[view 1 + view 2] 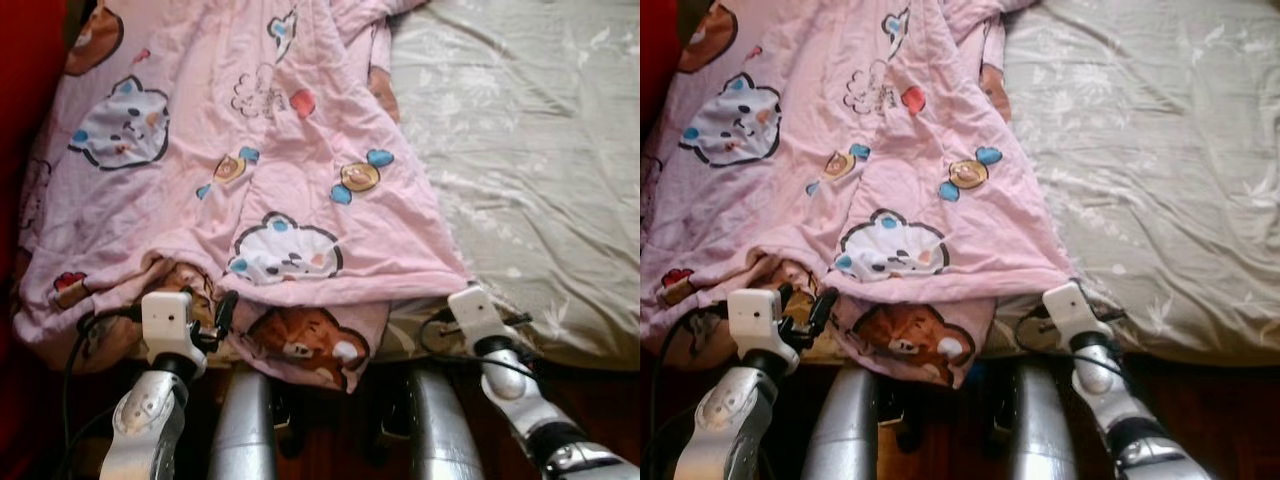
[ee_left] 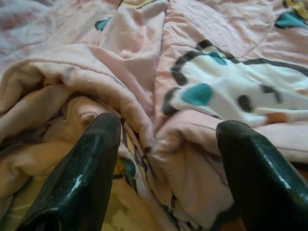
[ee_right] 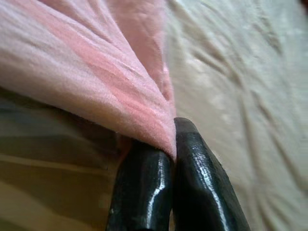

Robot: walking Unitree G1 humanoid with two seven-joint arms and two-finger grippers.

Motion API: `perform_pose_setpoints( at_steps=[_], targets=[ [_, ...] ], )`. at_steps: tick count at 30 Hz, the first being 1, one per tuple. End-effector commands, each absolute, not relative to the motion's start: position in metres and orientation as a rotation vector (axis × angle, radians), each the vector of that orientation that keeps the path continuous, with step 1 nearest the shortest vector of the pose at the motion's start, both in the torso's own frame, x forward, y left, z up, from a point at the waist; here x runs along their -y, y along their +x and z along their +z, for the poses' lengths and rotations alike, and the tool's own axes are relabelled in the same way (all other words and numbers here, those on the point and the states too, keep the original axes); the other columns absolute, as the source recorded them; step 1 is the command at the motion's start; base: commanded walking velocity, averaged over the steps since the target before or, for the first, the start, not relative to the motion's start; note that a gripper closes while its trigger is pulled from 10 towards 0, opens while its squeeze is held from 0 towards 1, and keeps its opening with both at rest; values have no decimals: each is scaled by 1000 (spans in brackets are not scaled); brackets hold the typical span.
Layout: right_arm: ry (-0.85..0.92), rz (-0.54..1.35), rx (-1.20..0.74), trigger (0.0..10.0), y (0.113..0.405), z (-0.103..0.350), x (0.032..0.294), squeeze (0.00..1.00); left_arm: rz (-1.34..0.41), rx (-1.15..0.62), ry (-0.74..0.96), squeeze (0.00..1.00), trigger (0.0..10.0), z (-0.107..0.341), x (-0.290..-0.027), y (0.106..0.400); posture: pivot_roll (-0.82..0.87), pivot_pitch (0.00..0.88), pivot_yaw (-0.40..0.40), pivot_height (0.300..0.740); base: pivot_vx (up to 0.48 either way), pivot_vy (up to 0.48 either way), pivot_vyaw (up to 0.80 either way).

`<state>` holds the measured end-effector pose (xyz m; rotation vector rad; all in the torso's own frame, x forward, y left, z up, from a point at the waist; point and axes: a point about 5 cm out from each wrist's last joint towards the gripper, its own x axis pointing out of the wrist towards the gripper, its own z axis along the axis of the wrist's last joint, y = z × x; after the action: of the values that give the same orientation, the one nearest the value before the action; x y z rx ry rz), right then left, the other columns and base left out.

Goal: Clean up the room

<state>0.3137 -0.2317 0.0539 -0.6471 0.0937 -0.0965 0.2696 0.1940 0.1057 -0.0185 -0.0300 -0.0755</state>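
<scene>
A pink blanket (image 1: 250, 150) printed with cartoon bears lies spread over the left half of the bed. Its near edge is bunched and folded over the bed's front. My left gripper (image 2: 168, 130) is open, and its black fingers (image 2: 91, 163) straddle a thick fold of that near edge, close to its middle. My right gripper (image 3: 168, 137) is shut on a thin pinch of the pink blanket at its near right corner (image 1: 462, 292), just above the sheet.
The bed's grey-green flowered sheet (image 1: 530, 150) lies bare on the right half. A red surface (image 1: 25, 60) runs along the far left. Dark wooden floor (image 1: 600, 400) shows below the bed's front edge, beside my silver legs (image 1: 245, 430).
</scene>
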Motion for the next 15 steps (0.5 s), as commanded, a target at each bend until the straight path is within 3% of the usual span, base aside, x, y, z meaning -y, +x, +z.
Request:
perform_pose_setpoints(
  at_steps=[1, 2, 3, 9, 15],
  targets=[
    [-660, -149, -153, 0, 296, 39, 249, 0, -71, -24, -21, 0, 10000, 90, -195, 267, 124, 374, 34, 622, 0, 0, 0],
    [-660, -149, -153, 0, 296, 39, 249, 0, -71, -24, -21, 0, 10000, 90, -195, 267, 124, 374, 34, 622, 0, 0, 0],
    [-665, -171, -155, 10000, 286, 36, 259, 0, -71, -28, -23, 0, 10000, 86, -195, 270, 112, 361, 30, 622, 0, 0, 0],
    [-655, -175, -178, 10000, 252, 18, 269, 0, -71, -39, -28, 0, 10000, 80, -193, 276, 84, 323, 18, 622, 0, 0, 0],
    [-713, -164, -308, 10000, 195, -15, 270, 0, -61, -42, -33, 0, 10000, 70, -193, 285, 62, 278, 3, 622, 0, 0, 0]
  ],
)
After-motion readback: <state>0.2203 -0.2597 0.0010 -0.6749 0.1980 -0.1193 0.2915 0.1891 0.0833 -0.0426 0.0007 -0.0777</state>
